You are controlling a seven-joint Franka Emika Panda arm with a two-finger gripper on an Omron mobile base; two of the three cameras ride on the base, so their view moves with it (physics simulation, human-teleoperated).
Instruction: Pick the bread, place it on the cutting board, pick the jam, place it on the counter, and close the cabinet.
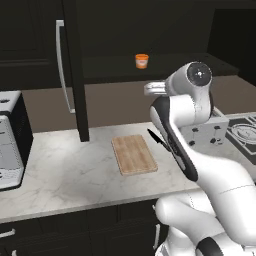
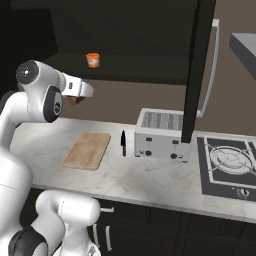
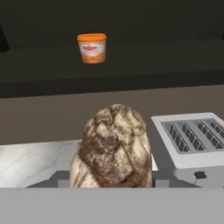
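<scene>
Bread [image 3: 114,148], crusty brown knobbly lump, clamped in gripper [image 3: 111,183]; orange jam [image 3: 92,48] shelved.

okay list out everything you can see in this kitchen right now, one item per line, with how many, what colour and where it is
bread: one, brown with pale patches, held in the air above the counter, close in front of the hand camera
jam: one, orange jar, on the shelf of the open cabinet
cutting board: one, light wood, flat on the counter, nothing on it
counter: one, white-grey marble
cabinet: one, near black, door open, silver handle
toaster: one, silver, right of the board
knife: one, black, between board and toaster
stove: one, dark, at the counter's right end
gripper: one, white, fingers shut on the bread
</scene>
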